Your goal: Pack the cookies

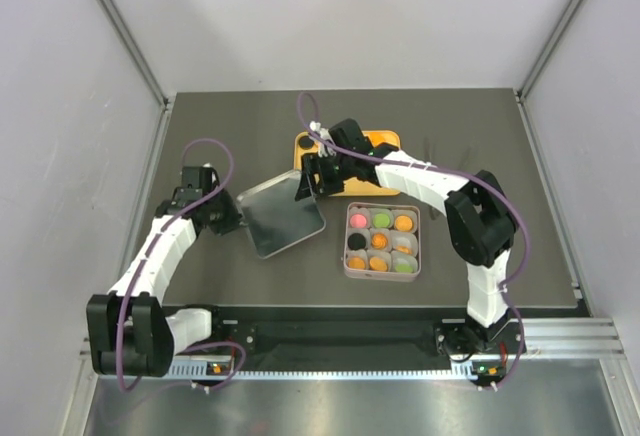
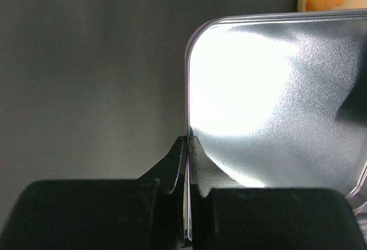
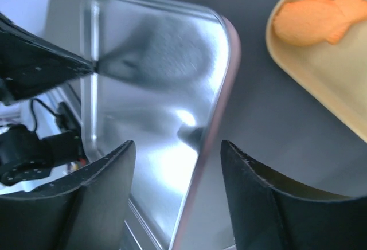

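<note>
Between the left gripper's [image 2: 187, 147] jaws, the silver lid's [image 2: 275, 89] left edge is pinched tight. Right gripper [image 3: 175, 147] straddles the opposite rim, jaws apart, nothing held. Best play: seat that rim deep, clamp square, and only then let the left go. Cookies [image 1: 380, 241] sit in the tin [image 1: 383, 275], near right; 1 fish-shaped cookie [image 3: 321, 18] lies on the far tray [image 3: 321, 84].

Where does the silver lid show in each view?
Top: lid left of centre, held by the left pincer.
Left wrist: lid fills the right half, edge clamped.
Right wrist: lid left of centre, edge between the open right pincer.
Shared landmark: tray, beyond the lid.
</note>
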You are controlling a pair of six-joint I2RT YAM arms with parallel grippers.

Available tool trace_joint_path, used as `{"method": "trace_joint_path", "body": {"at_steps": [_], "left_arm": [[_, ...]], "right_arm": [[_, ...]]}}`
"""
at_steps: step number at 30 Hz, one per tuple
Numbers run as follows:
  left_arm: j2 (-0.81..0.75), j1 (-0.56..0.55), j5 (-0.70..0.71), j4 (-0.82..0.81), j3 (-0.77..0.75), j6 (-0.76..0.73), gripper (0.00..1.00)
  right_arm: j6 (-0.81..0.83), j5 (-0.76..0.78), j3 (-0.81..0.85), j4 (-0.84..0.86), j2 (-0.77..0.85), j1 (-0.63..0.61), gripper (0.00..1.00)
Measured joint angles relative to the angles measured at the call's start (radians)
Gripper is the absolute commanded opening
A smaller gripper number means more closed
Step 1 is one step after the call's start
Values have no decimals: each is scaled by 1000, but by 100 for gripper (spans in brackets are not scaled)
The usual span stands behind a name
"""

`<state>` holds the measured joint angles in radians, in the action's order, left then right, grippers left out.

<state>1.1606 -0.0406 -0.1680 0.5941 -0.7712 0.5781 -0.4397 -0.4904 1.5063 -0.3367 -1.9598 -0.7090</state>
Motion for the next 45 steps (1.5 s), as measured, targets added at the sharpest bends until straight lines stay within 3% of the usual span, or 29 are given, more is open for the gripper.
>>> {"method": "trace_joint_path", "body": {"at_steps": [5, 8, 10, 13, 14, 19, 23, 29, 33, 36, 40, 45], "left_arm": [[-2, -27, -53, -35, 0, 11, 0], [-7, -45, -76, -71, 0, 21, 0], [-7, -55, -90, -94, -1, 22, 0], [-6, -72, -105, -125, -2, 21, 10], [-6, -84, -103, -132, -9, 19, 20], [9, -198, -26, -134, -149, -45, 51], [9, -314, 101, -139, -279, -121, 65], [48, -576, 344, -135, -418, -251, 74], [153, -891, 552, -135, -481, -365, 79], [229, -1030, 668, -127, -484, -458, 80], [298, -1110, 806, -127, -484, -574, 81], [340, -1119, 994, -191, -477, -712, 80]], "right_arm": [[-47, -57, 3, 29, 0, 6, 47], [-68, -78, 3, 42, 0, 20, 34], [-81, -92, 3, 47, 1, 35, 19], [-113, -145, 3, 61, 15, 68, 7], [-119, -158, 1, 61, 25, 78, 3], [-131, -154, -3, 50, 77, 135, 0], [-142, -156, 3, 13, 102, 205, 0], [-175, -168, 49, -62, 103, 291, 0], [-208, -193, 96, -99, 103, 320, 1], [-229, -223, 132, -128, 103, 332, 1], [-243, -246, 145, -161, 107, 344, 3], [-246, -262, 144, -200, 119, 363, 4]]}}
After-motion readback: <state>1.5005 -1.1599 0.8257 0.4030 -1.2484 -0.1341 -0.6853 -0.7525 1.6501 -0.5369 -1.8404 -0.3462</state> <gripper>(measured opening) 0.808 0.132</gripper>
